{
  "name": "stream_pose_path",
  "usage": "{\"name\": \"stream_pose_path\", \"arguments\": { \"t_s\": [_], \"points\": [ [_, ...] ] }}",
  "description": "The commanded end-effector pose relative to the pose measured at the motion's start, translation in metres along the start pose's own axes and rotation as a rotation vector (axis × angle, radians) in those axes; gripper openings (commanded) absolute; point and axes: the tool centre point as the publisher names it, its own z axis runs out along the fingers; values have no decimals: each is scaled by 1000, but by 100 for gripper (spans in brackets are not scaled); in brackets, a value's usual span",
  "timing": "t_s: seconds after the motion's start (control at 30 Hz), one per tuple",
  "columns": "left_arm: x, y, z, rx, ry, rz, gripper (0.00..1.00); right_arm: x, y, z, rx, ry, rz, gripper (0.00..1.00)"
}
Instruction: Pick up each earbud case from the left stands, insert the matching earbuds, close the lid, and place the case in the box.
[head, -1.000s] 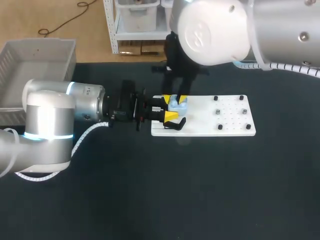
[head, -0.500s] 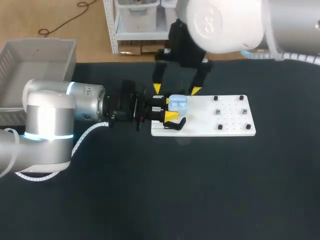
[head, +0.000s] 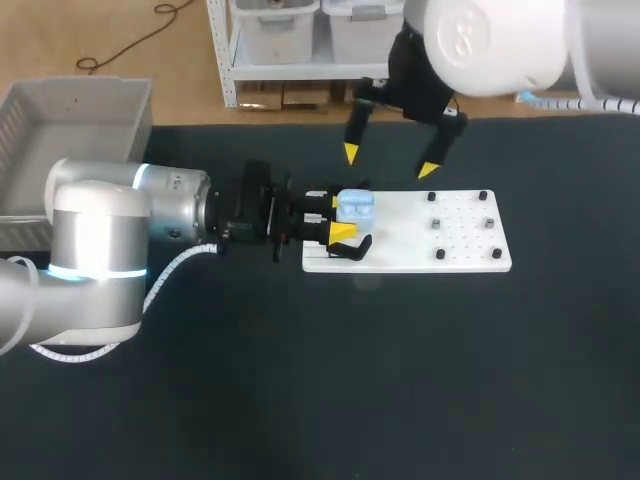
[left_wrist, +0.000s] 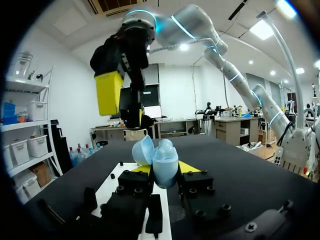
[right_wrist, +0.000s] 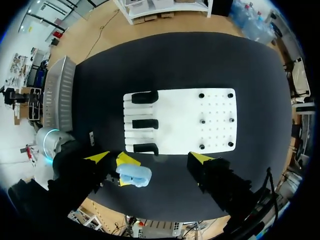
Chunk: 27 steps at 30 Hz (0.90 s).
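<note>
We see the earbud case (head: 356, 207), pale blue and rounded, standing upright with its lid (left_wrist: 142, 150) swung open. The yellow fingertips (head: 343, 232) of our left hand (head: 340, 215) grip it from two sides, above the left end of the white board (head: 470, 250). Three black stands (right_wrist: 145, 123) sit in a row on that end of the board. The grey box (head: 75, 120) lies well apart, past the left edge of the bench (head: 300, 400).
</note>
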Motion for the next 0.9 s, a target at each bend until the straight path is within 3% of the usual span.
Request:
{"name": "stream_pose_path", "arguments": {
  "t_s": [0.03, 0.2, 0.37, 0.9],
  "points": [
    [0, -1, 0, -2, 0, 1, 0, -18, -1, 12, 3, 54, 17, 100],
    [0, -1, 0, -2, 0, 1, 0, -21, -9, 28, 11, 101, 39, 100],
    [0, -1, 0, -2, 0, 1, 0, -12, -13, 36, 13, 129, 44, 100],
    [0, -1, 0, -2, 0, 1, 0, 28, -18, 29, -2, 140, 46, 100]
  ]
}}
